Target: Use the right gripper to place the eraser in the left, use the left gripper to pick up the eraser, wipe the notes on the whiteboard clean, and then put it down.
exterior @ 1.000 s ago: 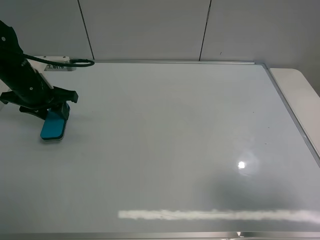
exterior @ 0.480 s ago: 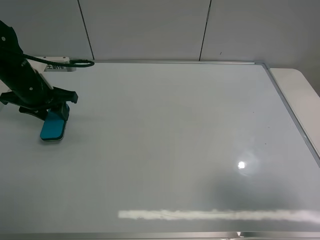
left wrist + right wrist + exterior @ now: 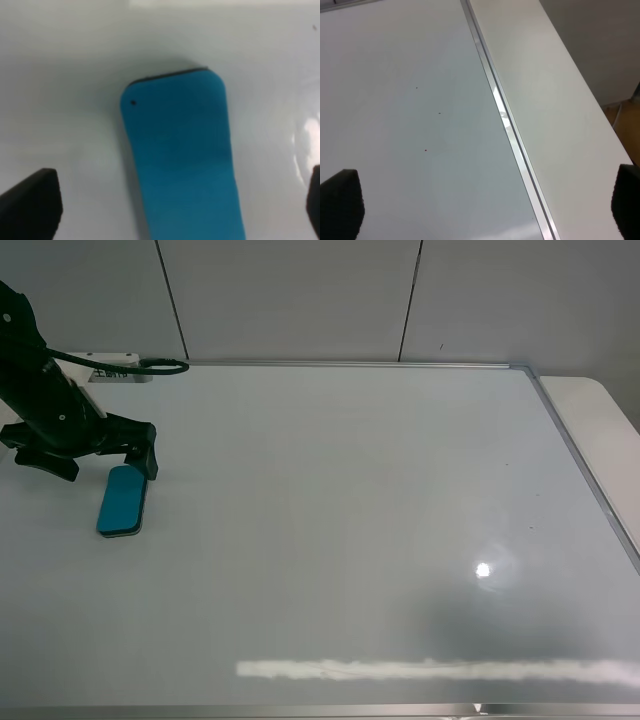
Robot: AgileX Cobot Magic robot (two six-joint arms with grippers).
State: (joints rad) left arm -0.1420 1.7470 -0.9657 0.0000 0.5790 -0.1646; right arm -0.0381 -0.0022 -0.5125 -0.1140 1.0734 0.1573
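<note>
The teal-blue eraser (image 3: 122, 501) lies flat on the whiteboard (image 3: 350, 490) near its left side. My left gripper (image 3: 100, 462) hangs open just behind and above it, a finger out to either side, touching nothing. In the left wrist view the eraser (image 3: 182, 155) sits between the two wide-apart fingertips (image 3: 30, 205) of the left gripper (image 3: 172, 205). My right gripper (image 3: 482, 205) is open over the board's right edge and is out of the high view. The notes are out of view; only a few tiny specks (image 3: 425, 149) mark the board.
The board's silver frame (image 3: 505, 120) runs along its right edge, with a bare white tabletop (image 3: 600, 430) beyond it. A white label on my left arm's black cable (image 3: 110, 370) shows at the back left corner. Grey wall panels stand behind.
My left gripper has opened and let go of the eraser. The eraser now lies free on the board, slightly to the right of where it was held.
</note>
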